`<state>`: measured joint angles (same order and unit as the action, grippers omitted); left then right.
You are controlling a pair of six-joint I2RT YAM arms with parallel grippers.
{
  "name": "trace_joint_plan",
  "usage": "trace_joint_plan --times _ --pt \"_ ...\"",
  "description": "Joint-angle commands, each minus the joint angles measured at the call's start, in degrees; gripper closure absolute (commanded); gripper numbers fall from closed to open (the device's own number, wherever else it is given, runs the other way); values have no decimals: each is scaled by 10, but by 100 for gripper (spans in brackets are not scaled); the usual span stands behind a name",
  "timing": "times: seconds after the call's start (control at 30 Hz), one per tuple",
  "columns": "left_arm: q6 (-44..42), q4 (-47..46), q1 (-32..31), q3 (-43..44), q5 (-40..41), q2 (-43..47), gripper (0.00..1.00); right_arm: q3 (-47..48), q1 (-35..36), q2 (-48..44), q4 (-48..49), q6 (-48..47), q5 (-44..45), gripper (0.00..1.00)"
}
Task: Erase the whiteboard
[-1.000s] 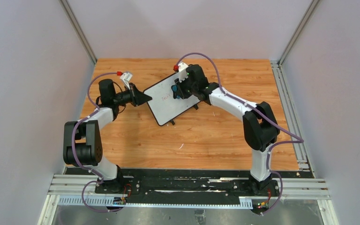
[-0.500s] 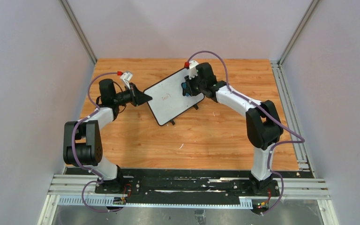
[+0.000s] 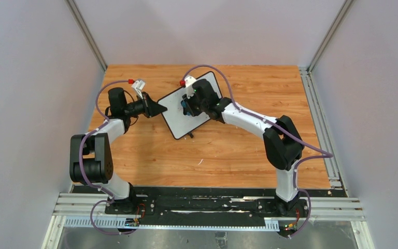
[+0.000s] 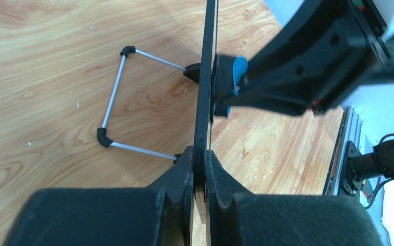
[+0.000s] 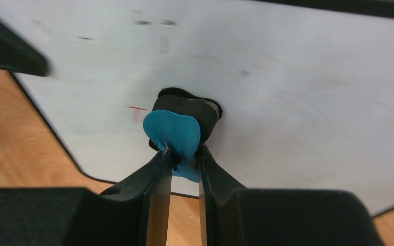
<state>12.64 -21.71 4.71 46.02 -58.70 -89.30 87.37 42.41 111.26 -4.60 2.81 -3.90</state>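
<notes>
Risk lies mainly in the hold. My left jaws are clamped on the edge of the small white board with the thin black frame (image 4: 205, 102), which stands tilted on its thin wire feet (image 4: 114, 102) at mid-table. My right jaws grip the blue eraser block with black felt (image 5: 173, 132), pressed against the white face. In my judgement a hard push could pivot the board in that single pinch or skid the feet across the wooden table (image 3: 228, 150). A faint red mark (image 5: 137, 110) sits just beside the pad, toward the left arm, so a stroke that way risks the arms touching. Open table lies nearer to me and to the right of the board. Beyond it, the far table edge and the grey walls (image 3: 202, 31) stand near.
</notes>
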Motion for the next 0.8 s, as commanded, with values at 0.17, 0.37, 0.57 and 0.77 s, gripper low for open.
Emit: trace_joint_plan --times 0.17,0.37,0.57,0.77 --pt "-54 26 -5 -2 34 -2 100 11 54 19 27 16 -26 99" --pt "-54 26 -4 -3 32 -2 100 -2 18 20 18 -2 -6 99" --pt "-53 26 -4 0 32 -4 100 -13 -38 12 14 -13 -4 99" --pt "-56 30 -5 1 32 -5 100 -27 -82 -10 12 -22 3 99"
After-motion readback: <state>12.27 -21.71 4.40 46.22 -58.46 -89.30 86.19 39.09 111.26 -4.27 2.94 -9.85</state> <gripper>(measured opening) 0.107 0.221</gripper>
